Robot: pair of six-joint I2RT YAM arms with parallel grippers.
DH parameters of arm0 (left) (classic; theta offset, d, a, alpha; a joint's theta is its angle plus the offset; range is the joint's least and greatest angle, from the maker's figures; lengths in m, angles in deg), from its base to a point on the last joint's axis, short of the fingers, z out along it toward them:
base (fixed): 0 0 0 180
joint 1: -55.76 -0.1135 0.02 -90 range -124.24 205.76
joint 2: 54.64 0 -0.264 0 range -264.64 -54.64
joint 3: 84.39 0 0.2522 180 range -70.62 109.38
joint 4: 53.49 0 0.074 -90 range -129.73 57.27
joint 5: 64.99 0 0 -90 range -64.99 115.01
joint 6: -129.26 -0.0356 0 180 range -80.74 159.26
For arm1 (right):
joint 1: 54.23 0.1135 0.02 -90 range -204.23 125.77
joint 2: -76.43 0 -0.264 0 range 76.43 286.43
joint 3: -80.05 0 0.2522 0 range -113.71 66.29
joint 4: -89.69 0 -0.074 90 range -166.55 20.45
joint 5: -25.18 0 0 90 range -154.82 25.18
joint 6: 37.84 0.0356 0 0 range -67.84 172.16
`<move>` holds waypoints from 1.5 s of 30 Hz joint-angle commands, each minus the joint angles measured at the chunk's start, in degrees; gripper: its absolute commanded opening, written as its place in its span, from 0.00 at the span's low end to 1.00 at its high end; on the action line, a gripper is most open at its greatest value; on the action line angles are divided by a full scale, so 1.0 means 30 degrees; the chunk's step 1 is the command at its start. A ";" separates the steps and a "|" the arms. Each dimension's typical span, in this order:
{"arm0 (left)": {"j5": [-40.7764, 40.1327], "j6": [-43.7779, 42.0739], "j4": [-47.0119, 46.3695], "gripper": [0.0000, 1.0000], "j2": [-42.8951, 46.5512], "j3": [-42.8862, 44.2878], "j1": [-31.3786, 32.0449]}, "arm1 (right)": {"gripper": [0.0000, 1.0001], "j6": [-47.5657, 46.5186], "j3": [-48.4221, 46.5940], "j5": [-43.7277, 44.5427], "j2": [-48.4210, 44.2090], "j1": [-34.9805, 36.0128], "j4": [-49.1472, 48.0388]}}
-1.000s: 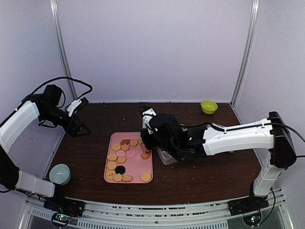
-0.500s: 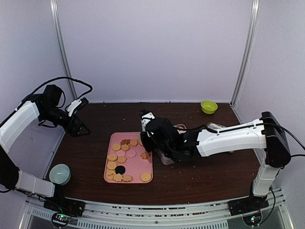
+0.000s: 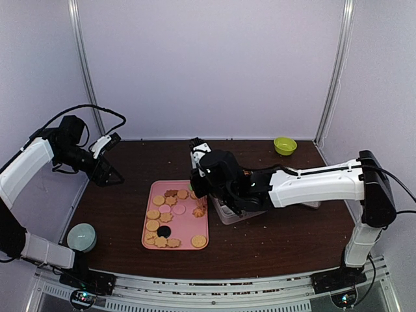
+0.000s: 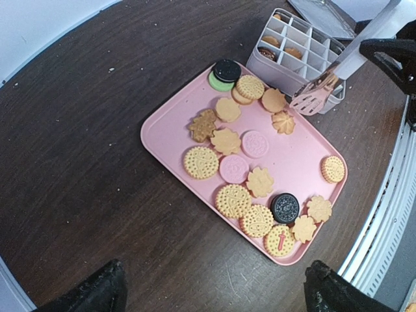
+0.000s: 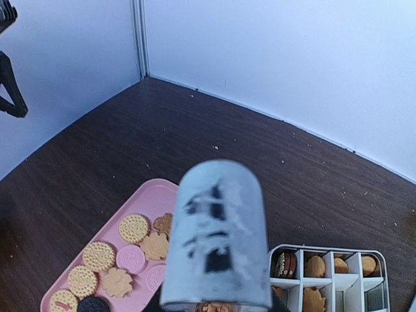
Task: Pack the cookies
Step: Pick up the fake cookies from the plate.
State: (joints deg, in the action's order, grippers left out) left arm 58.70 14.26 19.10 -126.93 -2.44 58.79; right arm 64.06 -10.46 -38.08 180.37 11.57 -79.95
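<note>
Several cookies [image 3: 162, 214] lie on a pink tray [image 3: 192, 227]: golden rounds and flower shapes [image 4: 226, 140], a few pink [image 4: 255, 143], black [image 4: 285, 207] and one green. More cookies [image 5: 315, 265] sit in a white divided box [image 3: 227, 213] at the tray's right edge. My right gripper [image 3: 203, 183] is shut on metal tongs [image 4: 338, 68], whose tips [image 4: 311, 99] hang over the seam between tray and box. The tongs' blurred end [image 5: 218, 240] hides the fingers in the right wrist view. My left gripper [image 3: 107, 170] stands open and empty, raised over the table to the left of the tray.
A green bowl [image 3: 285, 145] stands at the back right. A pale teal round object [image 3: 82, 236] sits at the front left. A clear lid [image 4: 322, 14] lies to the right of the box [image 4: 296, 49]. Crumbs dot the dark wood table [image 3: 273, 250].
The right arm has shifted a little left and toward the back with the tongs, and its grip has narrowed. The left arm has not moved.
</note>
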 commanded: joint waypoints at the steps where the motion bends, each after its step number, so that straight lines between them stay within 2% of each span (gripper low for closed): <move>1: 0.0345 -0.0274 0.0166 0.98 0.0183 0.0609 -0.0042 | 0.29 -0.0379 -0.1417 -0.0285 0.0212 -0.0092 -0.0757; 10: 0.0195 -0.0399 0.0188 0.98 0.0281 0.0475 -0.0039 | 0.33 -0.0155 -0.1541 -0.0383 0.1202 -0.0105 -0.0944; 24: 0.0298 -0.0427 0.0195 0.98 0.0279 0.0505 -0.0032 | 0.38 0.0330 0.0038 0.0028 0.1242 -0.0093 -0.1563; 45: 0.0343 -0.0408 0.0195 0.98 0.0250 0.0509 -0.0034 | 0.37 0.1082 -0.0100 -0.0916 0.1856 0.0120 -0.1828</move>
State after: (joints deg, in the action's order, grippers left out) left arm 58.70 14.00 19.12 -126.93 -2.40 58.79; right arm 65.90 -10.27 -40.22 184.83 11.53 -84.71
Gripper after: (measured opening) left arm 0.978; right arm 0.376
